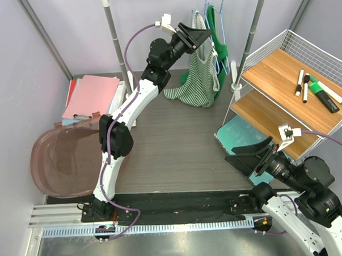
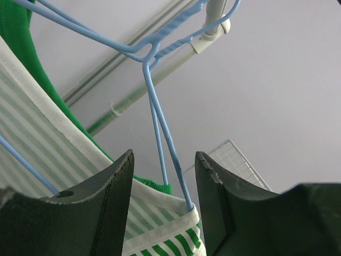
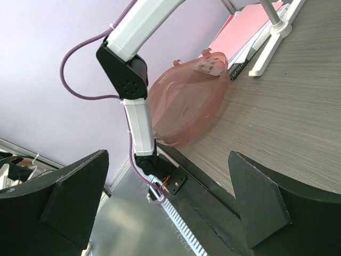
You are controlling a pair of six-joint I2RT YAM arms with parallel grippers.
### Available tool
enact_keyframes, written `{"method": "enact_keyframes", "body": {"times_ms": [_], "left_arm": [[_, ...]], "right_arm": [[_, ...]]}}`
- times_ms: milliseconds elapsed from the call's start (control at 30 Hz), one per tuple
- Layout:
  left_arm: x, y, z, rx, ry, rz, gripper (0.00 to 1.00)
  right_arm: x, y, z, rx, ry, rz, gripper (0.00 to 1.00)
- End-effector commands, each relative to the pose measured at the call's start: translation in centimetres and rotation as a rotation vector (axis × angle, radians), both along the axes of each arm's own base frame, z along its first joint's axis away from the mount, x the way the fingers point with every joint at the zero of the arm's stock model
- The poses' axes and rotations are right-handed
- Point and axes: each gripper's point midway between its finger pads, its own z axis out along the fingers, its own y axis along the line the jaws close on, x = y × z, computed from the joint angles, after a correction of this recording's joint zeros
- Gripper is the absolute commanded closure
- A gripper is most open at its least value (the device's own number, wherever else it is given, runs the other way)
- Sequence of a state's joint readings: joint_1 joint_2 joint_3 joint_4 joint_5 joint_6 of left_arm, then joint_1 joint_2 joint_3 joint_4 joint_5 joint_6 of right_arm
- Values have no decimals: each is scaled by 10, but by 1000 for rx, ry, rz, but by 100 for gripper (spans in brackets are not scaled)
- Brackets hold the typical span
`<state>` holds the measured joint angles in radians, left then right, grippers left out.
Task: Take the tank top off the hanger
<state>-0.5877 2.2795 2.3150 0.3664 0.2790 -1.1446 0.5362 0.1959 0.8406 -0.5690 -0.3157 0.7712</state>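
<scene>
Task barely begun: striped tank top (image 1: 198,76) still hangs on the blue hanger (image 2: 152,53) at far edge of desk, right of middle. Left gripper (image 2: 164,154) open, jaws either side of hanger wire and strap, gripping nothing. Right gripper (image 3: 168,154) wide open, empty, near right corner. No readable writing or brand

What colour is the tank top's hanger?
Light blue; the hanger shows best in the left wrist view.

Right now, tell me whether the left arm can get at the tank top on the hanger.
Probably yes. The left gripper is open, the wire of the blue hanger runs between its jaws, and the striped tank top hangs right by them with nothing in between.
</scene>
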Motion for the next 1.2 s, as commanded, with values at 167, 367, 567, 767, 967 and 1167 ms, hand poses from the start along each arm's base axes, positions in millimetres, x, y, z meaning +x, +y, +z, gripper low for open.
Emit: {"method": "enact_keyframes", "body": {"times_ms": [167, 367, 567, 767, 967, 1167], "left_arm": [[-7, -1, 35, -83, -83, 29, 53], [-6, -2, 37, -96, -80, 35, 65], [-12, 3, 54, -113, -99, 44, 85], [-23, 12, 79, -110, -124, 57, 93], [-46, 27, 112, -99, -168, 65, 100], [-76, 41, 135, -81, -187, 41, 100]], "right_arm": [[-8, -6, 14, 36, -27, -5, 0], [-12, -7, 17, 39, -32, -2, 0], [-12, -7, 16, 34, -30, 1, 0], [-13, -7, 20, 39, -35, 1, 0], [-11, -6, 18, 32, -30, 4, 0], [-9, -3, 17, 17, -35, 10, 0]]}}
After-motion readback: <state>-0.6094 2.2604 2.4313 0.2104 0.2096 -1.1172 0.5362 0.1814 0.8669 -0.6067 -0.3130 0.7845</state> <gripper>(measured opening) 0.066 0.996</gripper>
